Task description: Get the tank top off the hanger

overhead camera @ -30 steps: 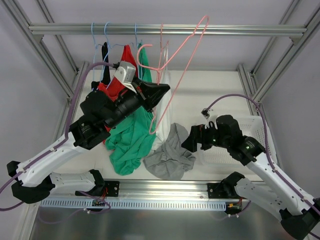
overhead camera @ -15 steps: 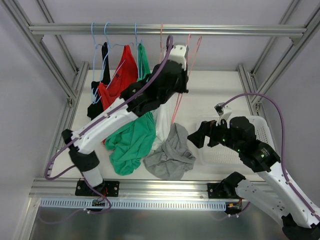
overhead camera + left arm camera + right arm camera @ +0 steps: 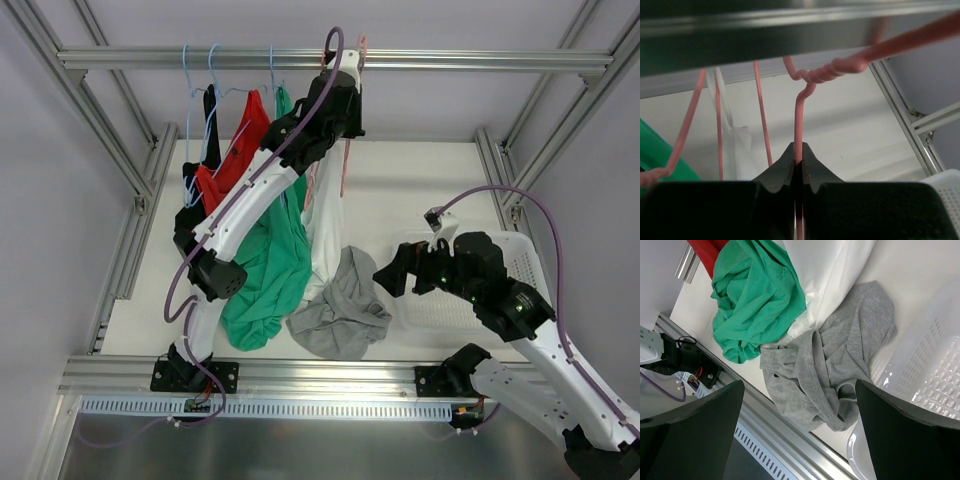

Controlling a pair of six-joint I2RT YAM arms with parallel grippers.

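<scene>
One gray tank top (image 3: 340,305) lay off any hanger, crumpled on the table (image 3: 420,190) near the front edge, between the pooled hem of a green garment (image 3: 265,280) and a single white perforated basket (image 3: 930,375). It touched the green cloth and a white garment (image 3: 325,225) that hung down beside it.

Four other garments hung from the rail (image 3: 480,60): one black (image 3: 208,120), one red (image 3: 240,150), the green and the white. Three pale blue hangers (image 3: 212,75) showed on the rail. Whether the pink wires made one hanger or two could not be told.

The left fingers (image 3: 792,161) were pressed together on the neck of the pink hanger (image 3: 799,120), just under its twisted wire, right up beneath the rail. The right fingers (image 3: 392,275) were spread wide with nothing between them, above the tank top and beside the basket.

The table was white and set inside an aluminium frame with pale grey walls. From above, the raised left arm crossed in front of the green and red garments and hid part of them, and the right arm covered part of the basket.
</scene>
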